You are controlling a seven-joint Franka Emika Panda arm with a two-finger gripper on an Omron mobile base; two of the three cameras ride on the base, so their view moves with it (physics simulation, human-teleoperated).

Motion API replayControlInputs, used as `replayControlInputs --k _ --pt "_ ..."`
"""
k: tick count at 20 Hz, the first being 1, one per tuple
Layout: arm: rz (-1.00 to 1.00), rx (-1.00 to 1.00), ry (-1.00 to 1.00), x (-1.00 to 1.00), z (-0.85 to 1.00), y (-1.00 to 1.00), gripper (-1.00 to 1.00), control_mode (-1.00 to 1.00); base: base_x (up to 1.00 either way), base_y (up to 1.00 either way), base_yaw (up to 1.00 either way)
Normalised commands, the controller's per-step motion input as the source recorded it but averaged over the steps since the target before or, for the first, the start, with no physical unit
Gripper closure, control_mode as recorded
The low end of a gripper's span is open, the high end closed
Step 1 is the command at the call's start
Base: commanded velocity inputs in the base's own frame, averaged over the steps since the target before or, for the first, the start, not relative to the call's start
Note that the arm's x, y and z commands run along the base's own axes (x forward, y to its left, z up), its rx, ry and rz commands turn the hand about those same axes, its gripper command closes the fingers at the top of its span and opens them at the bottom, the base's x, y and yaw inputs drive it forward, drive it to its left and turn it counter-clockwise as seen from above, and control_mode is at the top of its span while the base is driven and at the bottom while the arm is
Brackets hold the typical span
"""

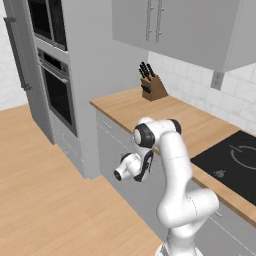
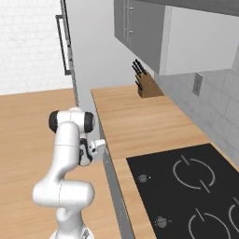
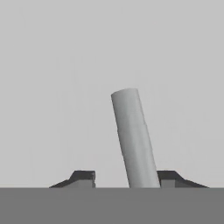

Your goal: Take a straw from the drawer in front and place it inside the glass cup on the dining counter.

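My gripper (image 3: pixel 127 176) is pressed up close to the flat light-grey drawer (image 3: pixel 61 83) front. Its silver bar handle (image 3: pixel 134 140) rises tilted between my two fingertips, nearer the right-hand one, and the jaws stand open around it with a gap on the left. From the base views my gripper (image 1: pixel 148 168) (image 2: pixel 101 148) points sideways at the cabinet face just under the wall counter's edge. The drawer looks closed, so the straw is hidden. The glass cup and the dining counter are out of view.
The wooden wall counter (image 1: pixel 150 107) carries a knife block (image 1: pixel 152 84) and a black cooktop (image 1: pixel 234 156). A tall grey oven stack (image 1: pixel 56 85) stands left of it, with upper cabinets (image 1: pixel 175 25) overhead. Open wooden floor (image 1: pixel 45 190) lies beside the base.
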Motion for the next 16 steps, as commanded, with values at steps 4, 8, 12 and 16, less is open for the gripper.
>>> replayControlInputs --k 4,8,12,16 --pt "0.0 0.0 0.0 -0.58 0.0 0.64 1.0 -1.0 0.0 0.0 0.0" --pt "0.0 0.0 0.0 -0.73 0.0 0.97 1.0 -1.0 0.0 0.0 0.0" --pt "0.0 0.0 0.01 -0.69 0.0 1.0 1.0 -1.0 0.0 0.0 0.0" --pt "0.0 0.0 0.06 -0.58 0.0 1.0 1.0 -1.0 0.0 0.0 0.0"
